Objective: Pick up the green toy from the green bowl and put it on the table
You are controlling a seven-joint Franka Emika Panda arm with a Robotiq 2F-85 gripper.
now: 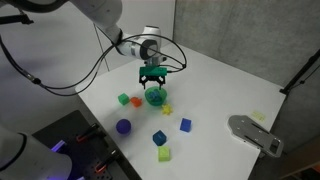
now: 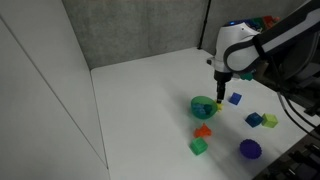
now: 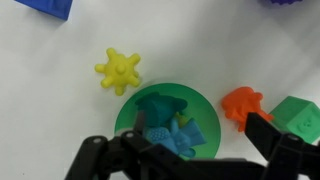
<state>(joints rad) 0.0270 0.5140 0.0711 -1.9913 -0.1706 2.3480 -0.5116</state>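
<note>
The green bowl (image 3: 130,120) sits on the white table (image 3: 50,110) directly below my gripper. In it lie the dark teal-green toy (image 3: 160,105) and a light blue toy (image 3: 178,138), touching each other. My gripper (image 3: 175,142) is open, its two black fingers hanging over the bowl, with nothing between them. In both exterior views the gripper (image 1: 152,78) (image 2: 220,80) hangs just above the bowl (image 1: 156,97) (image 2: 203,105), pointing down. The toy is too small to make out there.
A yellow spiky toy (image 3: 118,70), an orange toy (image 3: 242,105) and a bright green cube (image 3: 298,115) lie close round the bowl. Blue cubes (image 1: 185,125) (image 1: 159,137), a lime cube (image 1: 164,154), a purple ball (image 1: 124,126) and a grey object (image 1: 255,133) lie further off.
</note>
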